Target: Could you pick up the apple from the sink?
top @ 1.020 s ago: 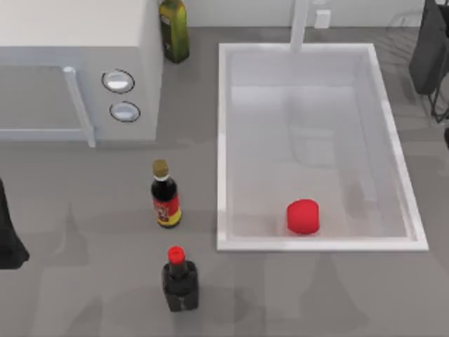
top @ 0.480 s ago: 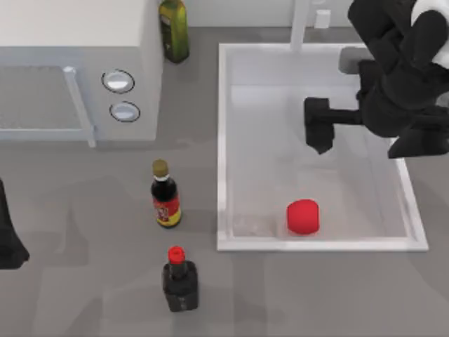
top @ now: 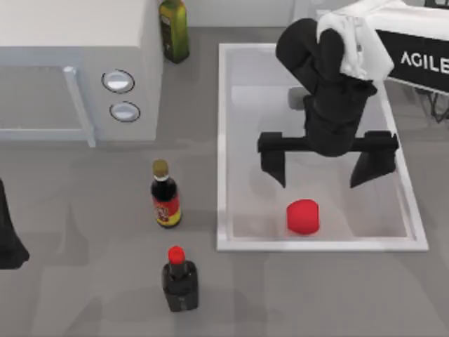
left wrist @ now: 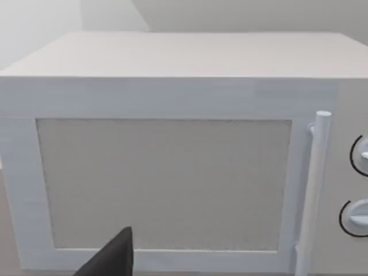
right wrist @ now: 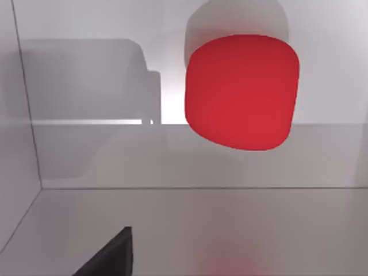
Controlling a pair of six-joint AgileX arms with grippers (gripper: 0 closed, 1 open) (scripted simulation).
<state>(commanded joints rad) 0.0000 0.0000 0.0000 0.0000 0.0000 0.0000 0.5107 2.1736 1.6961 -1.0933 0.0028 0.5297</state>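
While our left arm (top: 10, 235) sat parked at the table's left edge, we could not tell how its claw stood; its wrist camera faced the white microwave (left wrist: 172, 167) and its door handle (left wrist: 313, 190). From above, the microwave (top: 77, 67) stood at the far left, an olive-green bottle (top: 174, 29) just beside its right side. Nearer the front stood a dark soy-sauce bottle (top: 165, 194) and a red-capped dark bottle (top: 179, 279). To the right lay the sink (top: 222, 140), with the apple (top: 302, 216) on its bottom near the front wall. Our right gripper (top: 325, 168) hung over the basin, fingers spread wide, apart from the apple (right wrist: 241, 92).
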